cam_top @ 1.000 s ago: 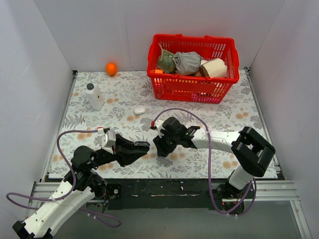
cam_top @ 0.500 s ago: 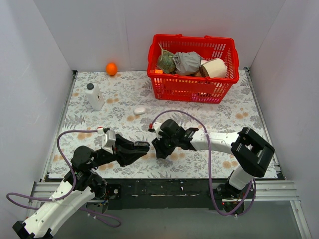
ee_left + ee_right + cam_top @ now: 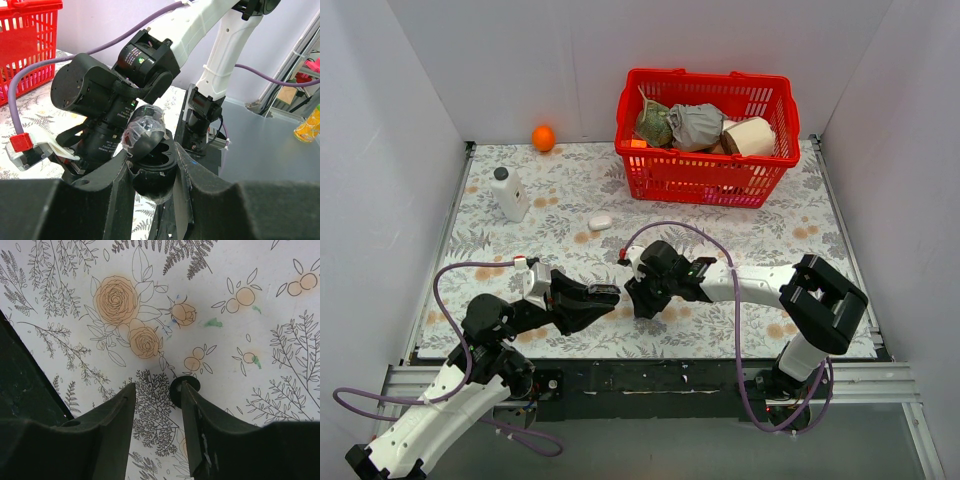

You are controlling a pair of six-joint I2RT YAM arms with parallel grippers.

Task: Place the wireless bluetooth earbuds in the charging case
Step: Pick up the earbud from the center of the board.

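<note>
My left gripper (image 3: pixel 152 176) is shut on the black charging case (image 3: pixel 152 165), which it holds with its clear-taped lid (image 3: pixel 145 131) flipped open. Two dark round sockets show inside; I cannot tell whether either holds a bud. In the top view the left gripper (image 3: pixel 604 296) sits just left of my right gripper (image 3: pixel 638 299), almost touching it. In the right wrist view my right gripper (image 3: pixel 157 390) is open, low over the flowered cloth. One small black earbud (image 3: pixel 176 389) lies at the tip of its right finger, partly hidden behind it. The second earbud is not in view.
A red basket (image 3: pixel 705 165) with cloth and a paper roll stands at the back. An orange (image 3: pixel 543 137), a white bottle (image 3: pixel 509 193) and a small white oval object (image 3: pixel 600 222) lie at the back left. White walls enclose the table.
My right gripper has edged slightly left, closer to the left gripper and the case. The left arm has barely moved.
</note>
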